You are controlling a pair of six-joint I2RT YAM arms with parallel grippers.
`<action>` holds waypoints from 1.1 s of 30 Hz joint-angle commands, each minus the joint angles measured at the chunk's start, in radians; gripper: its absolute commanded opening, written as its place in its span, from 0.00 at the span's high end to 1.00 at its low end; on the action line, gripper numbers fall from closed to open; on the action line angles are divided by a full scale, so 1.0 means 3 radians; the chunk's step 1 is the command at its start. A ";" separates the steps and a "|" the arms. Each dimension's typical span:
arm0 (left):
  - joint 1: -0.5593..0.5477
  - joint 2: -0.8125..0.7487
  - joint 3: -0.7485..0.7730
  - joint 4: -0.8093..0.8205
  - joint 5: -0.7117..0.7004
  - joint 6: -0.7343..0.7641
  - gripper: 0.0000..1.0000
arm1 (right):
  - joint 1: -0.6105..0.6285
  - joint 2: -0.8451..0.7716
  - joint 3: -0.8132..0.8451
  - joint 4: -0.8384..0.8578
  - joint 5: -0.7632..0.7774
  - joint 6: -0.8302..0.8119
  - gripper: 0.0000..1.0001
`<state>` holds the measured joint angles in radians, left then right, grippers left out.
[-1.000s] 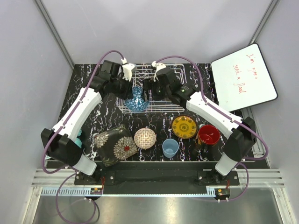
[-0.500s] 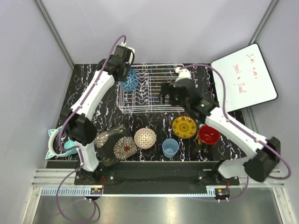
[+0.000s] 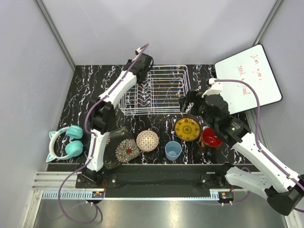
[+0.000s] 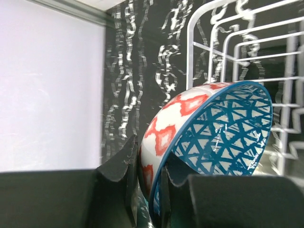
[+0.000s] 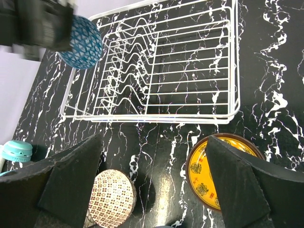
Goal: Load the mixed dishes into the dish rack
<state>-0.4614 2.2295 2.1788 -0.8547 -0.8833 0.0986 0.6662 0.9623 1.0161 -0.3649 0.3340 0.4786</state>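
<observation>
My left gripper point(image 3: 140, 66) is at the far left corner of the white wire dish rack point(image 3: 164, 97). In the left wrist view it point(image 4: 149, 178) is shut on the rim of a blue patterned bowl point(image 4: 218, 128) with red diamonds outside, held tilted beside the rack point(image 4: 223, 33). The right wrist view shows that bowl point(image 5: 83, 42) over the rack's point(image 5: 190, 71) left end. My right gripper point(image 3: 190, 102) point(image 5: 154, 178) is open and empty above the table, just behind the yellow plate point(image 5: 209, 173).
In front of the rack lie a dark square floral plate point(image 3: 118, 147), the beige bowl point(image 3: 147, 140), a light blue cup point(image 3: 173, 150), the yellow plate point(image 3: 186, 128) and a red mug point(image 3: 212, 137). Teal headphones point(image 3: 66, 142) are at the left, a white board point(image 3: 247, 78) at the right.
My left arm has carried the blue bowl from the rack's front left to its far left corner. My right arm has drawn back from the rack toward the right, near the yellow plate.
</observation>
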 commanded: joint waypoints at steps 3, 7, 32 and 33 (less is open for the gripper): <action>-0.0027 0.0187 0.0045 0.0644 -0.0757 0.0413 1.00 | -0.0022 -0.0160 -0.0099 -0.0026 0.0012 0.0087 0.02; -0.0067 0.0228 -0.0073 0.0778 -0.0793 0.0494 1.00 | -0.0022 0.0028 -0.0048 -0.0041 -0.0488 -0.0208 0.10; -0.0247 0.0279 -0.0630 0.0998 -0.0661 0.0459 0.92 | -0.0022 0.0397 -0.0002 -0.0287 -0.0852 -0.0378 0.08; -0.0252 0.0218 -0.0681 0.0983 -0.0620 0.0469 0.90 | -0.0017 0.0433 0.0008 -0.0292 -0.0868 -0.0383 0.07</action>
<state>-0.5316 2.3699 2.0171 -0.5842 -1.0767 0.2436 0.6636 1.0840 0.9962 -0.4606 0.1020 0.3908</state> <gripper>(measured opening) 0.184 0.919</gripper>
